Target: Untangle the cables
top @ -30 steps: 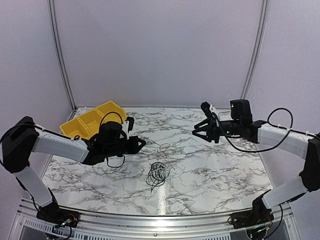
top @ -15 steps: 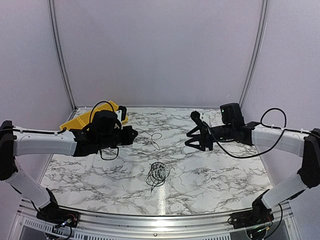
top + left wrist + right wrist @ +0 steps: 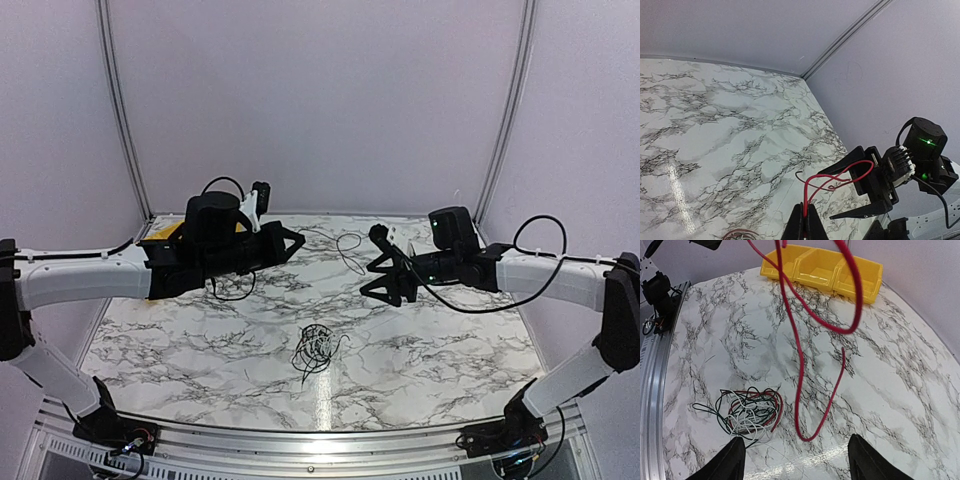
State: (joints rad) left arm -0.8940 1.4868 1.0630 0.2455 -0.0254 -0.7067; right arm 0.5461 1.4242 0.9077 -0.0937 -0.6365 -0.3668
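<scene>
A loose bundle of thin cables (image 3: pixel 314 347), red, white and dark green (image 3: pixel 747 412), lies on the marble table near the front centre. One red cable (image 3: pixel 805 194) has been lifted clear of it. My left gripper (image 3: pixel 302 240) is shut on one end of it (image 3: pixel 804 212), high above the table. The red cable loops toward my right gripper and hangs down in front of the right wrist camera (image 3: pixel 797 398), its free end off the table. My right gripper (image 3: pixel 370 265) stands open just right of the loop, nothing between its fingers (image 3: pixel 800 460).
A yellow bin (image 3: pixel 867 287) with three compartments sits at the table's back left, mostly hidden behind my left arm in the top view (image 3: pixel 165 230). Pale walls close off the back and both sides.
My left gripper rose and swung right and back, carrying the red cable away from the bundle. My right gripper moved left toward the loop and opened wider.
</scene>
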